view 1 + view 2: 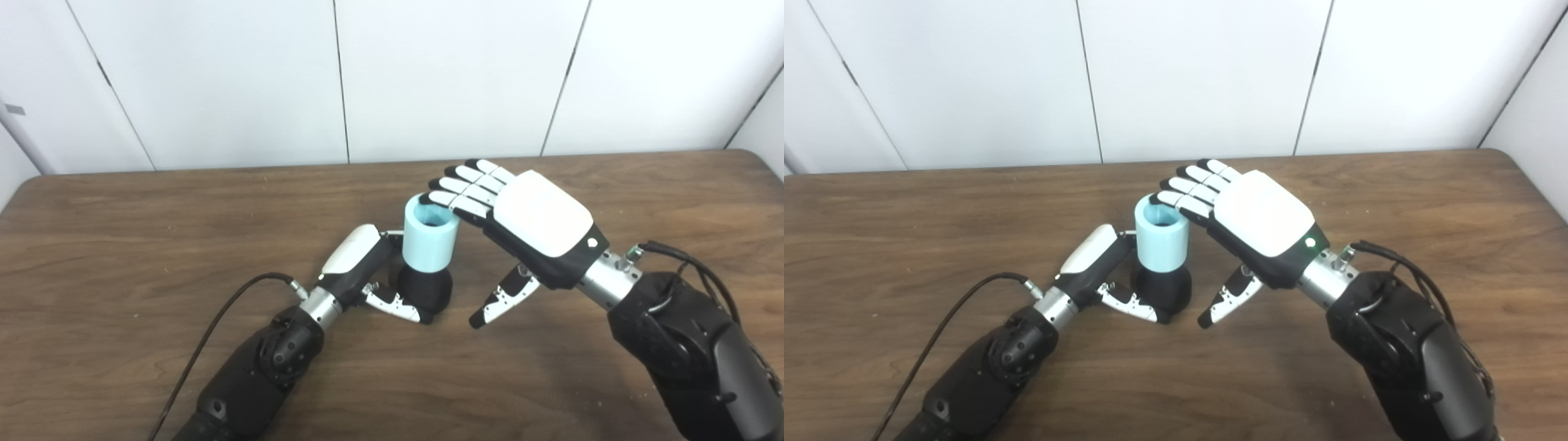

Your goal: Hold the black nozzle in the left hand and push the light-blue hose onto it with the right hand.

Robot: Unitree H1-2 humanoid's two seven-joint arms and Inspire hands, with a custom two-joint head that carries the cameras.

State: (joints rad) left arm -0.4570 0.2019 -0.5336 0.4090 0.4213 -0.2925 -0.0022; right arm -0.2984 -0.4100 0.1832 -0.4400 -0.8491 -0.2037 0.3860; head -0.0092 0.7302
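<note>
Standing upright near the middle of the worktop point(122, 257), the black nozzle point(425, 288) already carries the light-blue hose point(429, 240) on its top, so the step in hand looks like the final seating push. The left hand point(367, 269) is clamped on the nozzle's base, thumb across the front and the other fingers hidden behind it. The right hand point(527, 226) holds nothing: its fingers point(456, 196) are stretched flat with their tips resting on, or just above, the hose's open rim, while its thumb hangs down, apart from the nozzle's right side. How far the hose has slid down cannot be told, since the overlap is hidden inside it. The next move probably calls for a straight downward press along the hose's axis, with the left hand bracing the base so the pair does not tip.
</note>
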